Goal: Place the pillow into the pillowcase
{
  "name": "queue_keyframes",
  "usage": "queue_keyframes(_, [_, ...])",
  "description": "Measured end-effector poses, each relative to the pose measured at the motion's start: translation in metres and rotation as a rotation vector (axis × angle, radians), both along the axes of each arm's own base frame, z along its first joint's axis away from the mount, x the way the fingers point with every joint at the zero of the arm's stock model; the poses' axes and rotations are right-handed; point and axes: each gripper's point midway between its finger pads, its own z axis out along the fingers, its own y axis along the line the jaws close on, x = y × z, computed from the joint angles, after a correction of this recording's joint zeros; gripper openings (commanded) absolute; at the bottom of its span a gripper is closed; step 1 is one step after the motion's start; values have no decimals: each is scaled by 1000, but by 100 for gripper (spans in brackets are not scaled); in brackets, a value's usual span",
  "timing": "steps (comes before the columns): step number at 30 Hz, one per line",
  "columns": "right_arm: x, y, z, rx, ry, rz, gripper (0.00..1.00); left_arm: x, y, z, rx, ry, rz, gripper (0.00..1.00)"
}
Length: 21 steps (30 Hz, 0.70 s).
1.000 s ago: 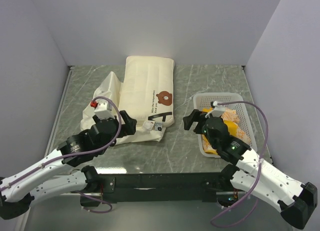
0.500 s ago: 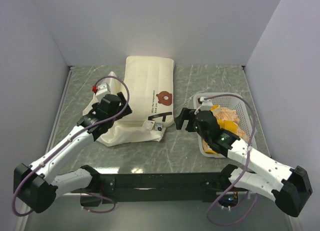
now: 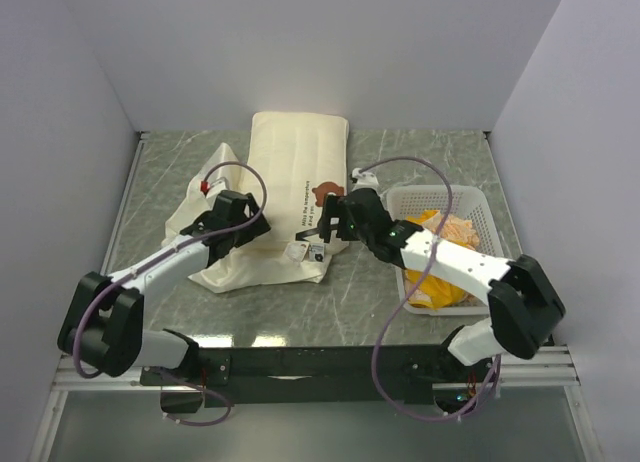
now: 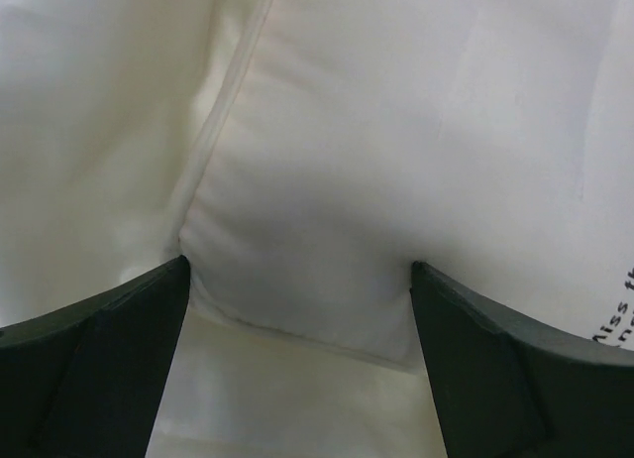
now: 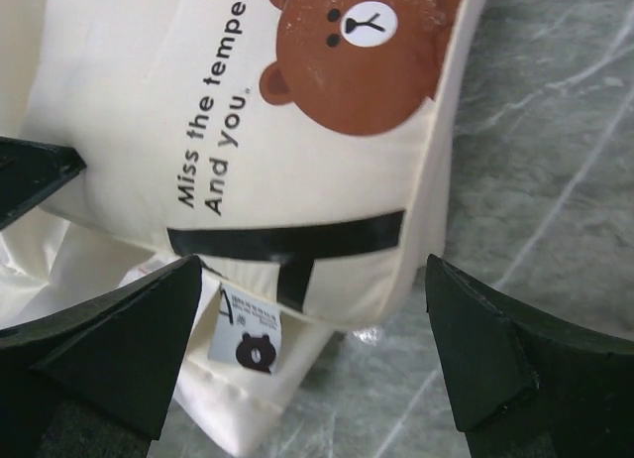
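The pillow (image 3: 298, 177) lay lengthwise at the far middle of the table (image 3: 350, 294), its near end resting on the limp pillowcase (image 3: 262, 267) that spread out to its left. The left end effector (image 3: 245, 220) hung wide open over the pillow's left edge, a cushion corner between its jaws. The right end effector (image 3: 325, 225), also wide open and empty, hovered by the bear print (image 5: 362, 57) and black band (image 5: 287, 240) at the near right corner.

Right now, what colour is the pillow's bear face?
Brown bear face, clearest in the right wrist view.
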Motion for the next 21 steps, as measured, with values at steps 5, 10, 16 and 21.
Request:
queue_keyframes(5, [9,13,-15,-18,35,15,99,12,-13,-19,-39,23,-53,1])
queue_keyframes(10, [5,9,-23,-21,53,9,99,12,-42,-1,-121,-29,-193,1])
queue_keyframes(16, [-1,-12,-28,-66,66,-55,100,-28,-110,44,-180,-123,-446,4])
queue_keyframes(21, [-13,-45,-1,-60,19,-131,100,-69,-163,63,-238,-143,-633,59])
